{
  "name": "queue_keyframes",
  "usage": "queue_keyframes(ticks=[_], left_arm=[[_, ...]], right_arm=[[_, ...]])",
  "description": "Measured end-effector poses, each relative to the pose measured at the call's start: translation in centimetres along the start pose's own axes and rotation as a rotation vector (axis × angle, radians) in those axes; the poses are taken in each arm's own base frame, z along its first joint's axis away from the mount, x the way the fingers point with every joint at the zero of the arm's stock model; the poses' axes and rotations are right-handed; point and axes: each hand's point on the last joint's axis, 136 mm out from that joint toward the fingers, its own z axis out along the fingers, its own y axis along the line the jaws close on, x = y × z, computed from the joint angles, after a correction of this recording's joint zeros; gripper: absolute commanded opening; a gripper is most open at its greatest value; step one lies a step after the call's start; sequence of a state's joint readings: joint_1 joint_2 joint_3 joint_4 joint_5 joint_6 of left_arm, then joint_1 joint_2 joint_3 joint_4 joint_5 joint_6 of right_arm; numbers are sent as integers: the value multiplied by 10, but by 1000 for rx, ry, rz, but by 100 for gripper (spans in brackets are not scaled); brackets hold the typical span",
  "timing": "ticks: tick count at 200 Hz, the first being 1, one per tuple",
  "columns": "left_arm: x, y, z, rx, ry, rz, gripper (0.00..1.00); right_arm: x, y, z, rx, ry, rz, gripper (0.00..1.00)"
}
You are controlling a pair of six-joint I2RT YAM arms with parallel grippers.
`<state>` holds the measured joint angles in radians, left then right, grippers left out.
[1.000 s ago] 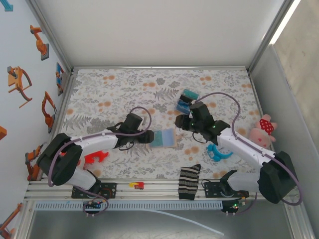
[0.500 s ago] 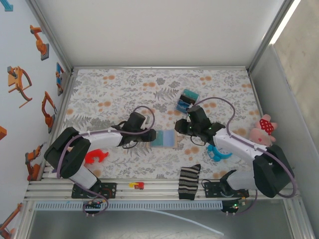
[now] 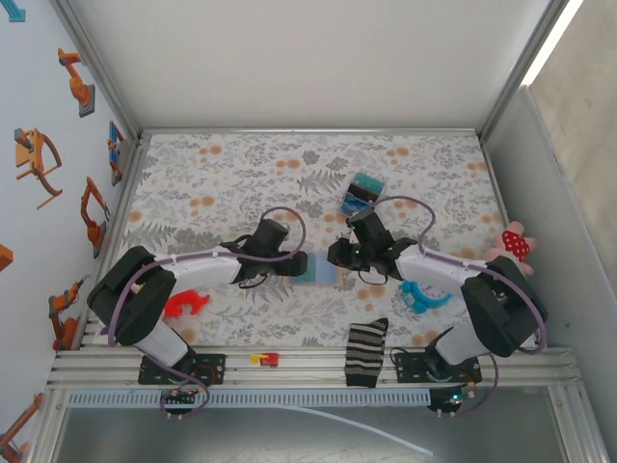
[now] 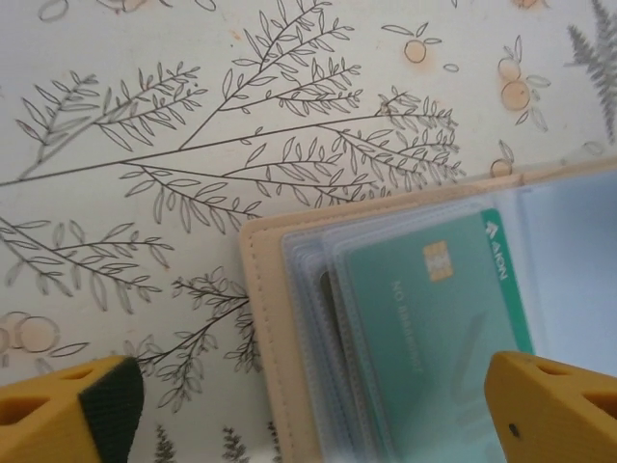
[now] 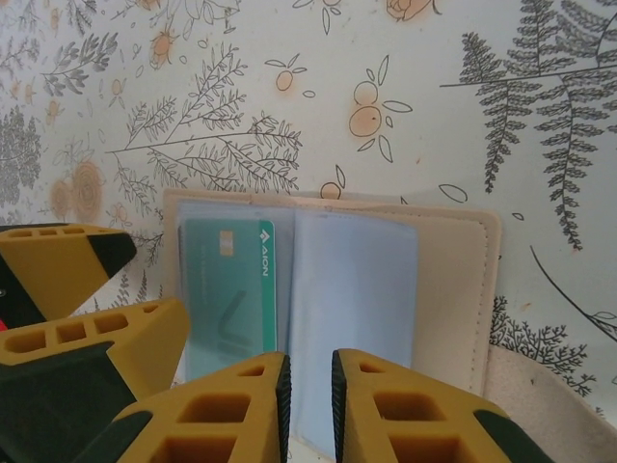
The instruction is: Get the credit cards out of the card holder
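Currently, card holder (image 3: 315, 269) is lying open on the surface (image 3: 193, 183), nearer its front edge, green card (image 5: 229, 289) showing in the left panel. Left gripper (image 4: 313, 410) is reaching in low from the left, jaws wide apart, grasping nothing. Right gripper (image 5: 307, 405) is leaning in opposite, jaws almost together over the right panel; grip cannot be told.

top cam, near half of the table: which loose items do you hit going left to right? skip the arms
red clip-like piece → small yellow-and-red piece → card holder → striped sock → blue hook-shaped piece → pink plush toy
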<state>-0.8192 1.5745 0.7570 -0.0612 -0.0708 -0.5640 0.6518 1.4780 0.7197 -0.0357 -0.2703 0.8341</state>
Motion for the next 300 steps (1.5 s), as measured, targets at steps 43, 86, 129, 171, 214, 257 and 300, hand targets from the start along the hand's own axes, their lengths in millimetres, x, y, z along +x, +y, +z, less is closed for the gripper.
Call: queue_keyframes(ticks=[43,86,129,171,214,257,300], left_arm=[[-3,19,-10,-138,-39,12,99],[-4,28,-16,-183,-54,0,97],[3,30,-11,-192,-23,6,97],[10,30,-7,-187,7,9,97],[13,30,-5,-187,23,11,97],[13,28,-3,-178,32,10,97],[12,25,-1,-174,37,8,97]], right_arm=[[7,-1,7,5,28,3,18],[10,3,13,4,50,-2,17],[10,13,22,-8,75,-13,20],[15,12,29,-4,102,-11,20],[20,8,37,3,134,-2,18],[25,7,43,-9,162,3,16],[24,10,44,-24,164,1,16]])
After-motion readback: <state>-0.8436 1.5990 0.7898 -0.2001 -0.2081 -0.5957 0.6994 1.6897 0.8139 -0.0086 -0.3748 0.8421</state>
